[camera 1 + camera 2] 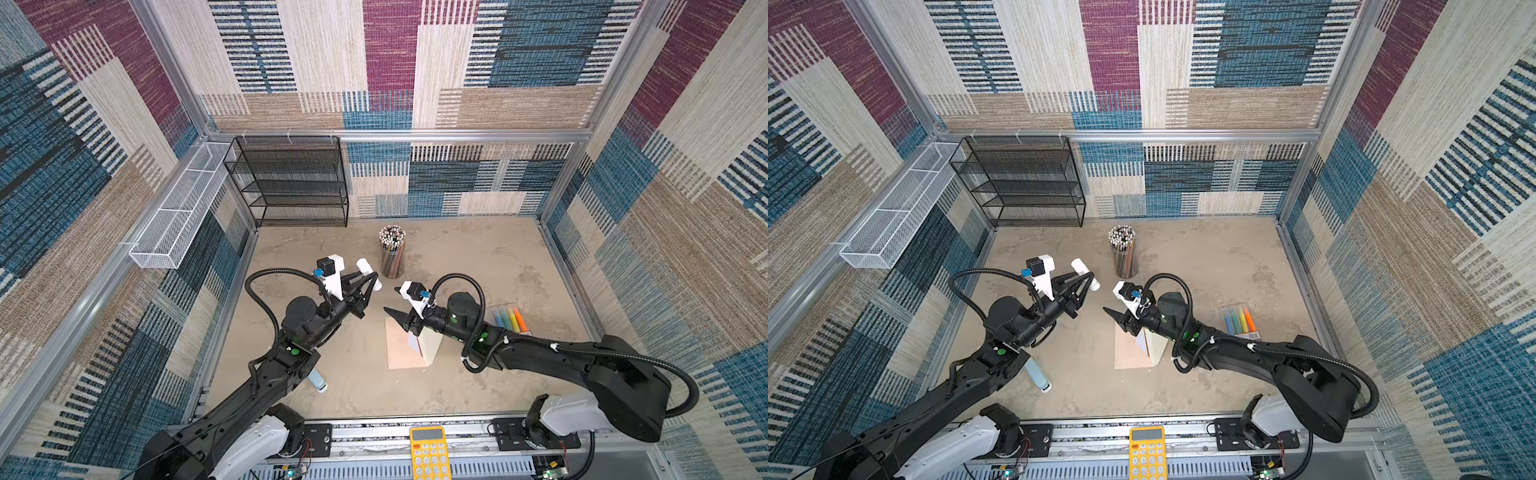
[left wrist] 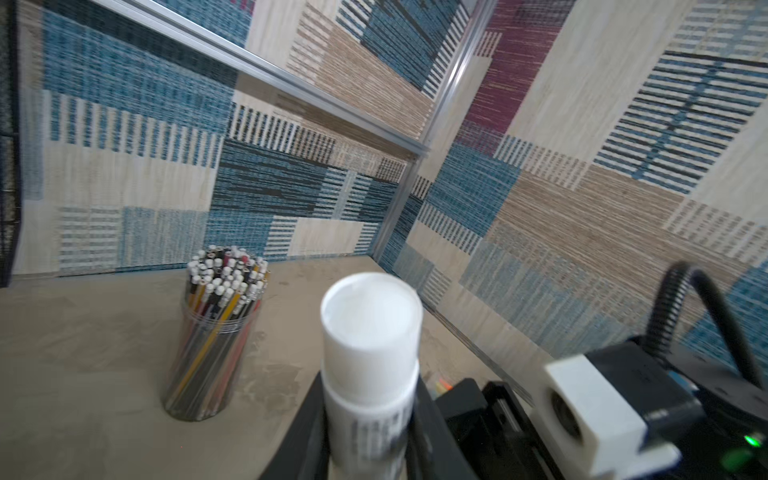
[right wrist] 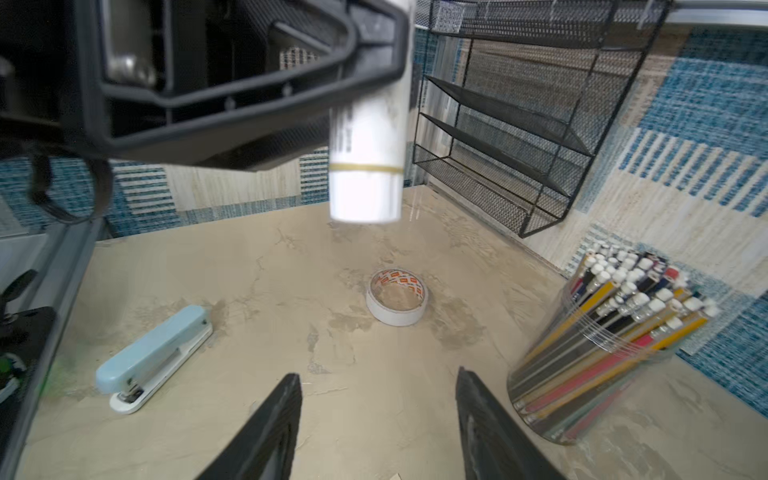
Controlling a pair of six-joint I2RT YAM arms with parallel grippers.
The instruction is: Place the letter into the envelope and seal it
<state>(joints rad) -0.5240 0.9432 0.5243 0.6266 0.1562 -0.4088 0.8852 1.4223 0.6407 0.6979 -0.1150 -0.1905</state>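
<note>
The peach envelope [image 1: 401, 347] lies flat mid-table in both top views, its cream flap [image 1: 432, 347] standing up at its right side. A thin sliver of the letter [image 1: 1145, 345], pale with a red edge, shows at the envelope's mouth; the remainder is hidden. My right gripper [image 1: 390, 299] hovers open and empty high above the table near the envelope's far end; the right wrist view shows its jaws [image 3: 377, 374] wide apart over bare table. My left gripper [image 1: 371, 277] is raised to the left, shut on a white glue stick [image 2: 370, 357], which also shows in the right wrist view [image 3: 365, 166].
A clear cup of pencils [image 1: 392, 253] stands behind both grippers. A tape roll [image 3: 397, 297] and a pale blue stapler [image 3: 153, 357] lie on the left. A marker pack [image 1: 511, 320] lies right, a black mesh shelf [image 1: 291, 183] at the back, a yellow calculator [image 1: 430, 453] in front.
</note>
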